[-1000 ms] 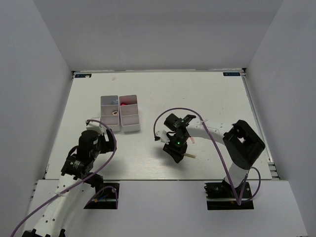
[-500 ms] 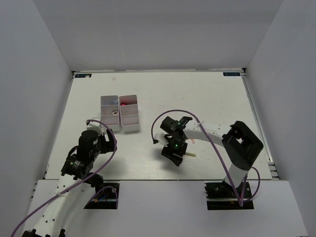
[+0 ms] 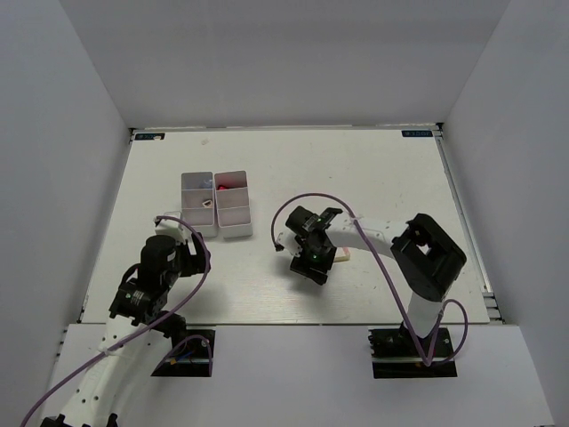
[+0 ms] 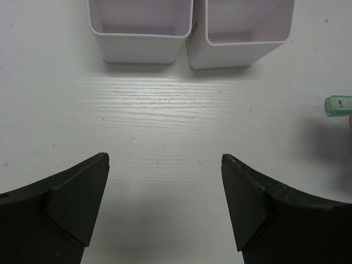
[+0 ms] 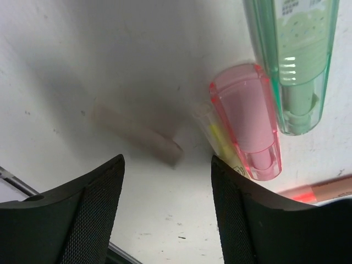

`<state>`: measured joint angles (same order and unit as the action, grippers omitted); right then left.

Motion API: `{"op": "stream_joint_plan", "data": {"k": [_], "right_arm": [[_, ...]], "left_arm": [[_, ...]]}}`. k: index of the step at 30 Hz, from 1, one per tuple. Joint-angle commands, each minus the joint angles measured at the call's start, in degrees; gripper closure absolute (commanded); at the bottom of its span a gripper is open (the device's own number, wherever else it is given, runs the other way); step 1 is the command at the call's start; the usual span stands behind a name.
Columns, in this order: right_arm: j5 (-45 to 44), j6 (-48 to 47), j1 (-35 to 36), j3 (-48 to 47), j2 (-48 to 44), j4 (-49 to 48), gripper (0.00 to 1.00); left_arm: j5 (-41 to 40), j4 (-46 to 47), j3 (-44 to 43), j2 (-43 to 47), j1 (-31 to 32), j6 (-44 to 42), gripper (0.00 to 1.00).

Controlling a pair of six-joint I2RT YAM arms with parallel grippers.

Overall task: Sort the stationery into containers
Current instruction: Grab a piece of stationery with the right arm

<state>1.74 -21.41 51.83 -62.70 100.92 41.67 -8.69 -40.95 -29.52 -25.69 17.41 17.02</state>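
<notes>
Ok: left gripper (image 4: 165, 159) hung wide open, empty. Right gripper (image 5: 166, 162) was spread low over the white table (image 3: 356, 169), holding nothing. Translucent pink-capped highlighter (image 5: 247, 121) and pastel green marker (image 5: 294, 60) lay side by side just off its fingertips. White plastic rectangular bins (image 4: 140, 52) stood beyond.

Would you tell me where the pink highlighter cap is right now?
In the right wrist view, the pink cap lies on the table right of centre, between the green cap and a yellow piece.

- Containers (image 3: 234, 229): white two-column block, upright, left of centre; red item (image 3: 228, 185) sat in far right compartment.
- Green piece (image 5: 289, 60) and pink piece (image 5: 247, 118) lay side by side; yellow piece (image 5: 220, 137) touched pink; pink pencil (image 5: 324, 190) just beside.
</notes>
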Motion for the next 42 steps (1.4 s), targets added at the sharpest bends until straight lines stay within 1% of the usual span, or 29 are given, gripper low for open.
{"op": "stream_joint_plan", "data": {"k": [1,3,8,11,13,16,17,21,27,28,29,32,34,38,39,40,42], "right_arm": [[1.2,1.0,0.2,-3.4,2.9,-0.2,0.33],[1.3,1.6,0.5,-4.0,4.1,-0.1,0.37],[-0.1,2.6,1.4,-3.0,4.7,-2.0,0.4],[2.3,1.8,1.8,-3.0,4.6,-1.9,0.4],[4.4,0.3,2.6,-2.9,4.4,-2.5,0.37],[6.9,-1.9,2.9,-2.4,3.9,-3.5,0.35],[7.5,-4.0,2.9,-2.6,3.9,-4.1,0.33],[10.5,-7.2,2.9,-4.2,5.2,-4.2,0.33],[10.7,-11.3,2.9,-5.1,6.7,-6.1,0.33],[10.9,-11.5,2.9,-5.3,6.9,-5.8,0.36],[11.0,-11.5,2.9,-5.8,7.5,-5.6,0.42],[11.2,-12.0,2.7,-5.0,8.0,-4.8,0.5],[10.0,-12.8,2.9,-4.7,8.0,-5.0,0.53],[8.3,-13.5,2.7,-3.6,8.7,-5.9,0.56],[7.7,-13.7,2.8,-3.7,8.9,-5.7,0.58],[7.8,-13.8,2.7,-4.2,9.1,-4.8,0.7],[8.3,-13.6,2.8,-4.9,9.4,-2.9,0.9]], "left_arm": [[0.4,0.5,-0.1,0.4,-0.4,-0.1,0.07],[0.3,0.5,-0.1,0.6,-0.2,-0.1,0.07],[0.5,0.6,0.0,0.9,-0.3,-0.2,0.07],[0.6,0.7,0.0,0.6,-0.2,-0.2,0.07],[0.6,0.5,0.0,0.8,-0.2,-0.3,0.07],[0.5,0.6,0.0,0.8,-0.3,-0.3,0.07],[0.6,0.5,-0.1,0.7,-0.3,-0.3,0.07],[0.6,0.5,0.0,0.7,-0.2,-0.4,0.07],[0.3,0.4,0.0,0.7,-0.3,-0.4,0.07],[0.4,0.5,0.1,0.7,-0.2,-0.5,0.07],[0.3,0.4,0.1,0.8,-0.3,-0.5,0.07],[0.3,0.5,-0.1,0.8,-0.2,-0.5,0.07],[0.3,0.4,0.1,1.0,-0.3,-0.5,0.07],[0.2,0.5,0.0,1.3,-0.3,-0.6,0.07],[0.2,0.5,0.1,1.3,-0.2,-0.6,0.07],[0.1,0.4,0.1,1.3,-0.3,-0.6,0.07],[0.1,0.4,0.1,1.4,-0.3,-0.6,0.07]]}}
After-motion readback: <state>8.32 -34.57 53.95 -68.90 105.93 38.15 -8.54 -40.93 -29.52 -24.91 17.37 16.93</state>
